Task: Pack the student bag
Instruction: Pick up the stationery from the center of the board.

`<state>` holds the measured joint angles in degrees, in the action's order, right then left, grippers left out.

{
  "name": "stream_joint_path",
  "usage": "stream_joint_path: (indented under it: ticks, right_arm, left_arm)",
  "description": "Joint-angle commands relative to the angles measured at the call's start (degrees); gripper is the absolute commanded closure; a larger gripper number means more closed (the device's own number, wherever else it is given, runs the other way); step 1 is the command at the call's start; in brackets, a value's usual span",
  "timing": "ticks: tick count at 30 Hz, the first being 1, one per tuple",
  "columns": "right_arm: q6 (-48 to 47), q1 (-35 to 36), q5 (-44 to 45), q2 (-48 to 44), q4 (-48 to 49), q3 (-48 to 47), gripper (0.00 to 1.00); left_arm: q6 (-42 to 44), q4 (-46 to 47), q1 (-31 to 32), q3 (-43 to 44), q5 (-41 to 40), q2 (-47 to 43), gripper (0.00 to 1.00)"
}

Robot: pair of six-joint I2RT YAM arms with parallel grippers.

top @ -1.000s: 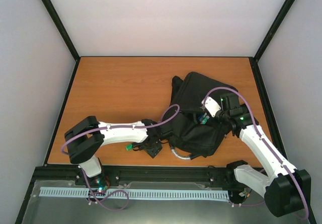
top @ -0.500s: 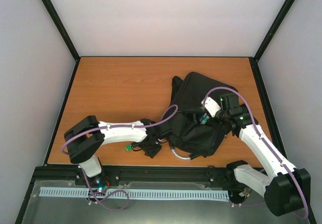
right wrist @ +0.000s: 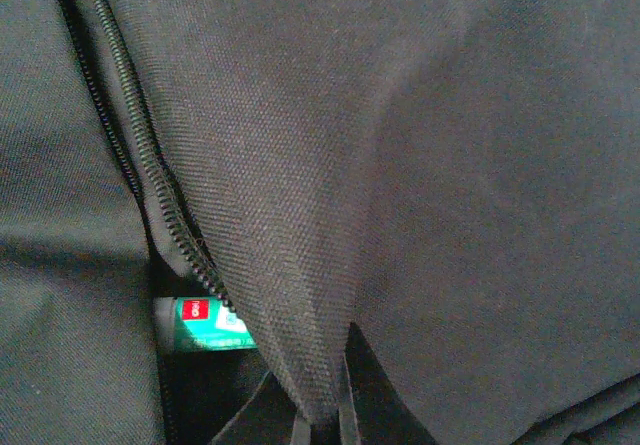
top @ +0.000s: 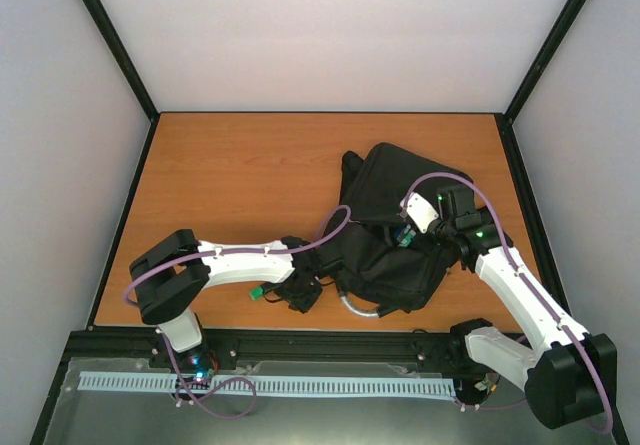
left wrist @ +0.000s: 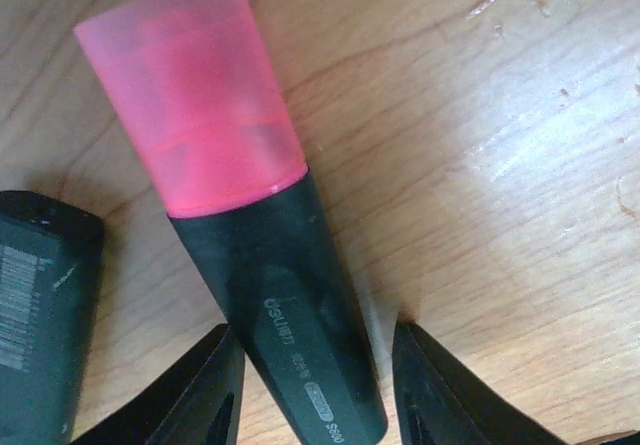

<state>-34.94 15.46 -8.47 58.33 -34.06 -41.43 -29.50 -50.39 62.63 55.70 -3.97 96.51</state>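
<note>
Black fabric mostly: one student bag [top: 390, 235] sits right of centre on the wooden surface [top: 240, 175], towards the near edge. The right claw [right wrist: 322, 405] is pinched tight on a fold of it beside the zip [right wrist: 150, 165]. The left claw [left wrist: 315, 365], off the bag's near-left side, is half wide, straddling one pink-capped highlighter [left wrist: 250, 215] lying flat, not clearly squeezing it. One dark barcoded thing [left wrist: 40, 305] lies just beside that.

The student bag [top: 395, 235] is lying right of centre on the tabletop [top: 240, 185], a highlighter [left wrist: 270, 255] lying lower-left of it.
</note>
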Motion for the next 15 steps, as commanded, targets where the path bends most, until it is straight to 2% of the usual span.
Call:
stream_joint_path:
  ticks: [1, 7, 15]
  right_arm:
    - [-0.29, 0.53, -2.82, 0.27, 1.19, -1.7, 0.97]
    - [-0.25, 0.45, -2.83, 0.19, 1.19, -1.72, 0.97]
    - [-0.3, 0.45, -2.74, 0.0, 1.38, -1.73, 0.97]
  left_arm:
    - [-4.42, -0.71, 0.12, 0.59, -1.43, 2.03, 0.59]
    - [-4.77, -2.0, 0.21, 1.23, -0.89, 2.41, 0.74]
    - [-5.94, -10.9, 0.21, 4.95, -9.14, -4.84, 0.81]
